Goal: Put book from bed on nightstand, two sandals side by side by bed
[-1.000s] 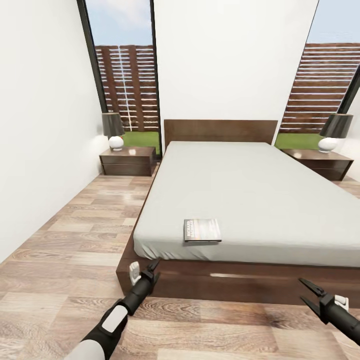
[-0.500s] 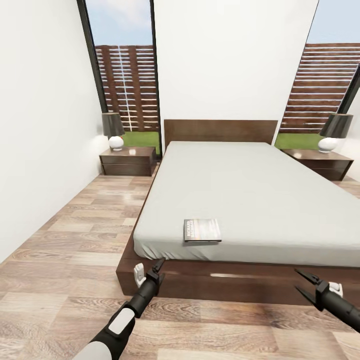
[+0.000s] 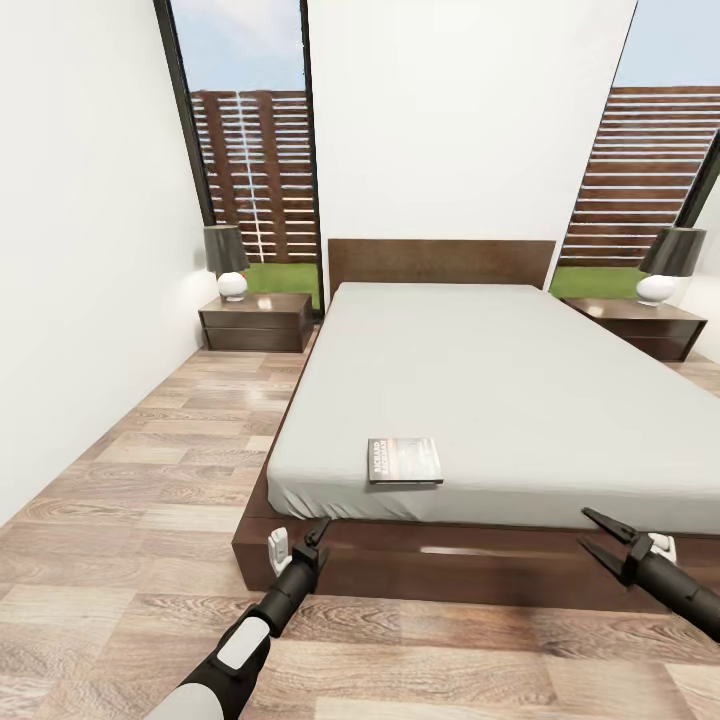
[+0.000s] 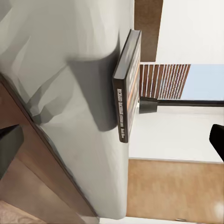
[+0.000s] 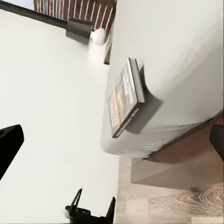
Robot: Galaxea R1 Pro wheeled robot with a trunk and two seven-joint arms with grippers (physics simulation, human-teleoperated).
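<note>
The book [image 3: 404,460] lies flat on the pale grey mattress of the bed [image 3: 500,380], near its foot edge and towards the left corner. My left gripper [image 3: 312,535] hovers open in front of the dark footboard, below and left of the book. Off to the right, my right gripper [image 3: 584,529] stands open at the foot edge. The book [image 4: 127,88] lies ahead between the left gripper's spread fingers in the left wrist view, and the right wrist view shows the book [image 5: 123,100] from the side. One nightstand [image 3: 256,320] stands left of the headboard, the other nightstand [image 3: 640,325] to its right. The sandals are out of view.
A dark-shaded lamp [image 3: 227,260] stands on the left nightstand and a matching lamp [image 3: 668,262] on the right one. A white wall [image 3: 80,250] runs along the left, leaving a strip of wood floor [image 3: 170,440] beside the bed. Tall windows flank the headboard.
My right gripper has risen and moved left towards the bed's foot edge. The left gripper edged to the right along the footboard, then held still. The book has not moved.
</note>
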